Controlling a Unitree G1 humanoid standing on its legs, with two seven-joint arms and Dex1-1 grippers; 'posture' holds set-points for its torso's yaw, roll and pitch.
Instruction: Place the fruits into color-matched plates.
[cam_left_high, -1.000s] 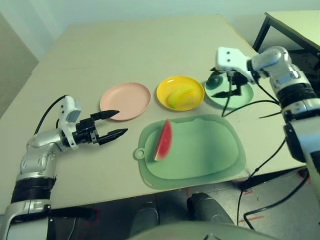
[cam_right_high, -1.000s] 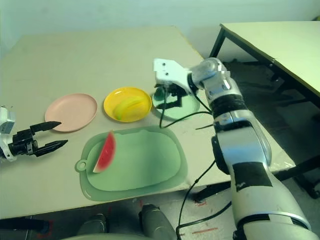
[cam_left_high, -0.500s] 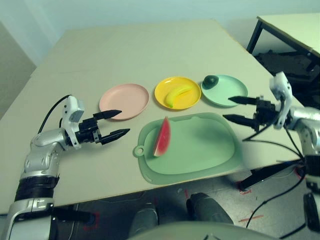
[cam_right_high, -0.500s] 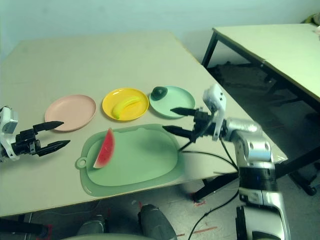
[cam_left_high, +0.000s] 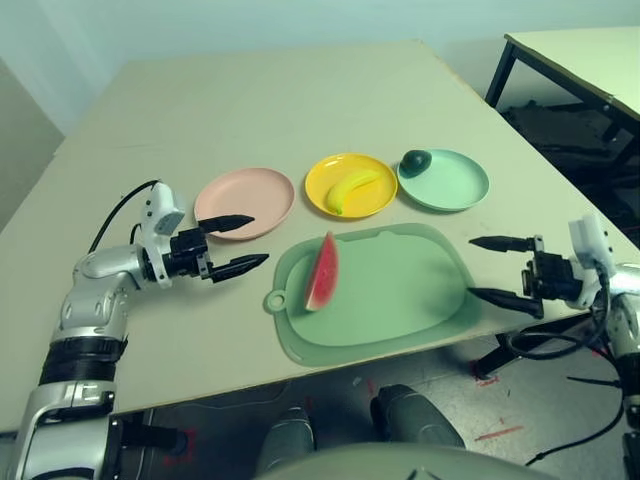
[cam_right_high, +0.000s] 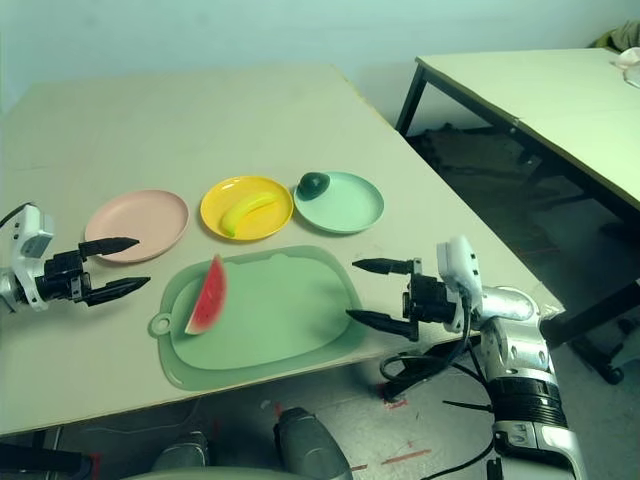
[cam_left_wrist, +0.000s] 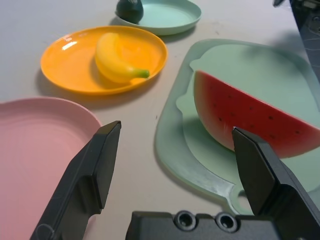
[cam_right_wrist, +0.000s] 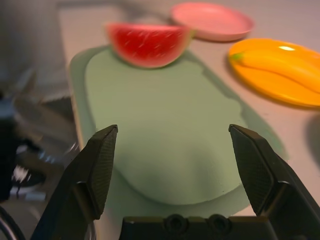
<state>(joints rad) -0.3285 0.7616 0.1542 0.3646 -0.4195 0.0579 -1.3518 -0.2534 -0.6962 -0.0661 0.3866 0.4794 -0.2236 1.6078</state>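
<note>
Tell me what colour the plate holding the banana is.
Bright yellow; the plate shows best in the left eye view.

Both pincers (cam_left_high: 262, 240) (cam_right_high: 352, 290) gape, apparently empty.

The red watermelon wedge (cam_left_high: 323, 272), green-rinded, lies left of centre. The yellow banana (cam_left_high: 353, 188) rests in the bright yellow plate (cam_left_high: 377, 204), upper centre; the dark green avocado (cam_left_high: 416, 162) sits in the mint plate (cam_left_high: 455, 184), upper right. The pale pink plate (cam_left_high: 244, 200), upper left, is empty.
</note>
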